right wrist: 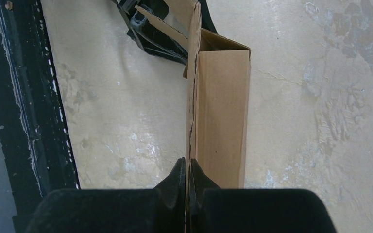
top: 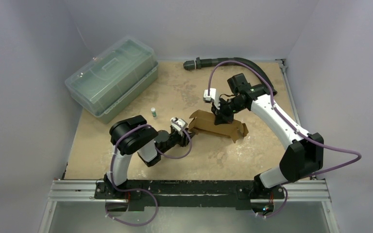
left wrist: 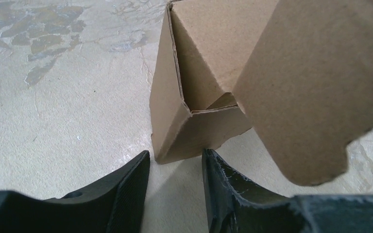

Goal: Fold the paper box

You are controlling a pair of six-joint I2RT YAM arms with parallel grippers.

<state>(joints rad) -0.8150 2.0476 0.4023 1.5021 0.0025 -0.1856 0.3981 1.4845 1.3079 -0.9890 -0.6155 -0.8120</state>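
While your right gripper (right wrist: 188, 170) pinches its jaws shut on a thin upright wall of the paper box (top: 218, 125), your left gripper (left wrist: 175, 158) sits at the box's end corner, jaws narrowly apart, gripping nothing. The plain brown cardboard (matte, creased, no print) lies mid-way across the mottled beige table (top: 213, 162), flaps splayed.

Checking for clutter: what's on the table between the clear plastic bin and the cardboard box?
One small greenish bottle stands between the plastic bin and the paper box, visible in the top view.
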